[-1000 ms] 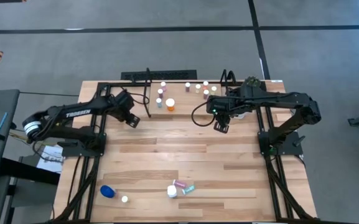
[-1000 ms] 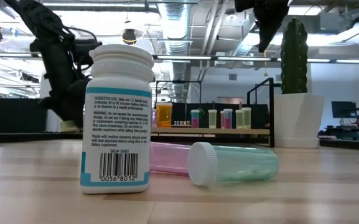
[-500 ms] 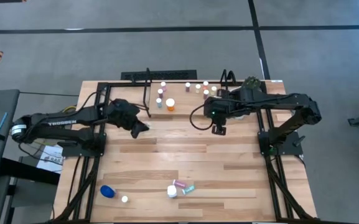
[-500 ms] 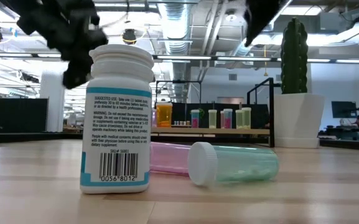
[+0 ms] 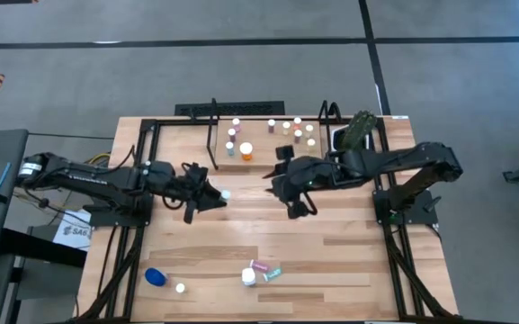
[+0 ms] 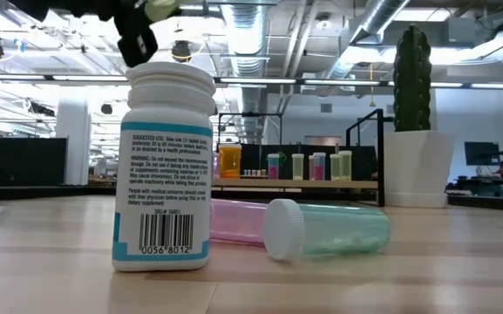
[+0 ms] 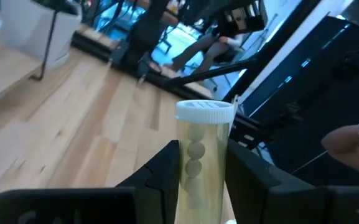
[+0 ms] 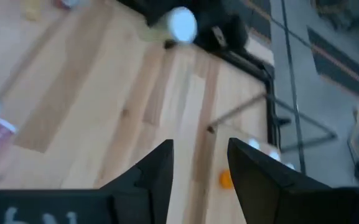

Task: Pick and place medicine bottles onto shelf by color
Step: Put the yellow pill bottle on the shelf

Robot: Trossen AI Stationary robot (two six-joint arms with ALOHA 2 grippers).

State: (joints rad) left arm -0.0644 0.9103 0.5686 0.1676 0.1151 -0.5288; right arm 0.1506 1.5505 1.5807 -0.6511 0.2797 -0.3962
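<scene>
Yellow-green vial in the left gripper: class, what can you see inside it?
Through the clear wall of the yellow-green vial, under its white cap, round pale tablets are stacked. The left gripper has its fingers on both sides, hiding the lower contents.

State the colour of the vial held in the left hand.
Yellow-green vial with a white cap; clearest in the left wrist view.

The shelf (image 5: 268,148) is set at the far edge of the surface (image 5: 241,225), with bottles stood on it. The left pincer (image 5: 212,196) and right pincer (image 5: 288,200) are held mid-surface, apart. Several bottles (image 5: 261,271) are left near the front edge.
</scene>
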